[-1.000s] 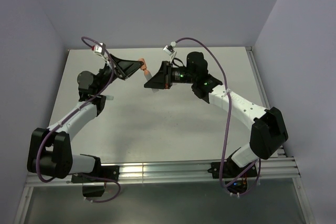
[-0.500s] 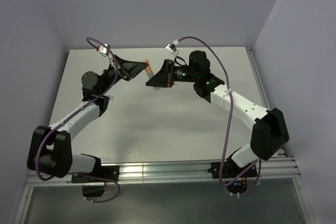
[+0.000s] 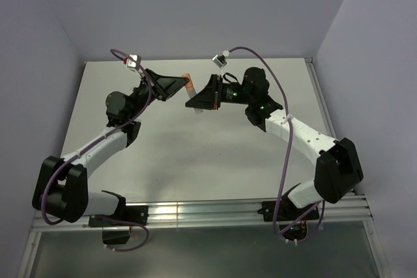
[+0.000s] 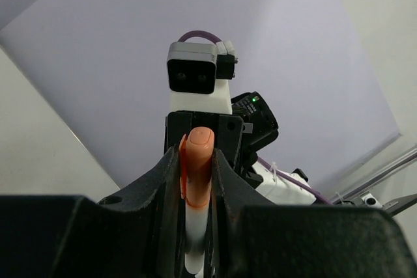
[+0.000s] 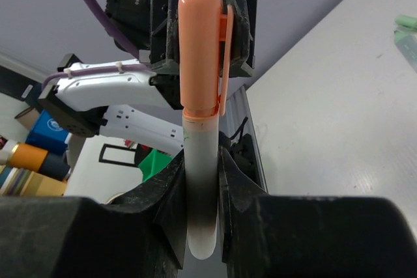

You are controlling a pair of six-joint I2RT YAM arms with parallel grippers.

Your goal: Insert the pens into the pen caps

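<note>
While aloft, pen inside table edges.

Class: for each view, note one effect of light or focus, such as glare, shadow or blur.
Top view: glare on the near rail. Left wrist: cap clear, black foreground unlit and without detail. Right wrist: pen shaded low down.

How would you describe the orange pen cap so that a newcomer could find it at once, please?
Over the far middle of the table, the two grippers meet. Between the jaws of the left gripper sits the orange pen cap, on the pale pen that the right gripper grips. It is the only orange piece there, with a side clip.
</note>
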